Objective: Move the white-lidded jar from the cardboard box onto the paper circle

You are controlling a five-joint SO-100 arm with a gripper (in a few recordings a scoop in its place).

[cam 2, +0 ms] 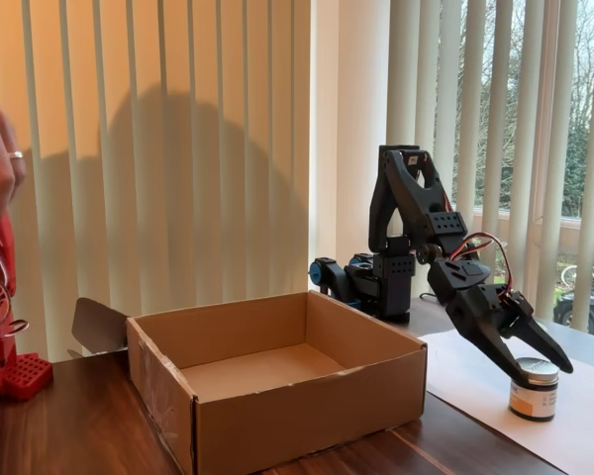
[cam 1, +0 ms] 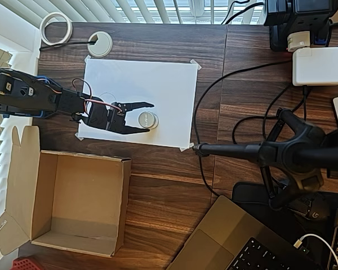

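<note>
white-lidded jar [cam 1: 146,119] sits on the white sheet [cam 1: 158,84], lower right part of the sheet in the overhead view, upright. jar is small, round, squat. lid is flat, silvery-white with faint grey lettering i can't read. in the fixed view the jar [cam 2: 534,389] shows a silver lid band on top, pale body with an orange-brown label strip low down.

gripper [cam 1: 149,117] is at the jar, jaws apart, one finger on each side of the lid in the overhead view. from the overhead they look just clear of or barely touching the jar, can't tell which. in the fixed view the gripper [cam 2: 547,361] reaches down at a slant from the left and its tips overlap the lid top; contact not resolvable there either.

paper circle: a faint pencil arc shows on the sheet up-left of the jar, near the gripper's base, but too faint to say which circle it is or whether the jar sits inside one.

cardboard box [cam 1: 31,191] is on the tabletop [cam 1: 169,185] below-left of the sheet, well apart from the jar, flaps folded outward, plain brown inside. in the fixed view the cardboard box [cam 2: 307,406] is left of the jar.

arm is black with red and orange wires at the wrist.
</note>
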